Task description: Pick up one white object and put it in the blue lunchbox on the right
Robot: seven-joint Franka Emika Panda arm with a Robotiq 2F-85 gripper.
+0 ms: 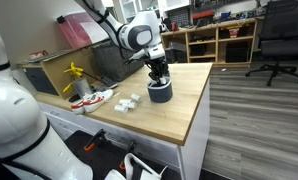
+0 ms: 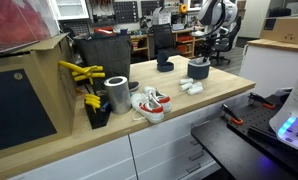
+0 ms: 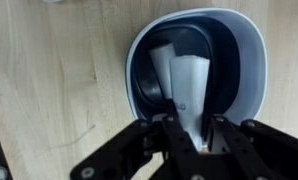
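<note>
- A yellow tool (image 1: 74,73) is seen at the left end of the wooden worktop (image 1: 179,118) in both exterior views. In an exterior view, a metal canister (image 2: 117,93) stands just beside it.
- A pair of red-and-white shoes (image 1: 92,98) lies to the right of the yellow tool, near the front edge of the worktop.
- A small cluster of loose white pieces (image 1: 129,102) rests on the bare wood between the red-and-white shoes and the blue lunchbox (image 1: 161,93). The cluster is near the tub, but contact cannot be determined.
- The blue lunchbox is positioned upright on the worktop, to the right of the loose white pieces and toward the right end of the surface. It is also shown in an exterior view (image 2: 199,69).
- The gripper (image 1: 159,72) is held directly above the blue lunchbox and is pointed straight down into its opening.
- In the wrist view, the light rim of the blue lunchbox (image 3: 251,60) encloses a dark interior. The gripper (image 3: 194,130) is centred over it.
- The jaws are clenched on one white object (image 3: 189,85) – an elongated piece that is held between the fingers (image 3: 172,135) and extends down into the tub.
- A second pale shape is visible deeper in the tub – it cannot be identified.
- An office chair (image 1: 279,40) stands on the floor at the far right, well apart from the worktop.
</note>
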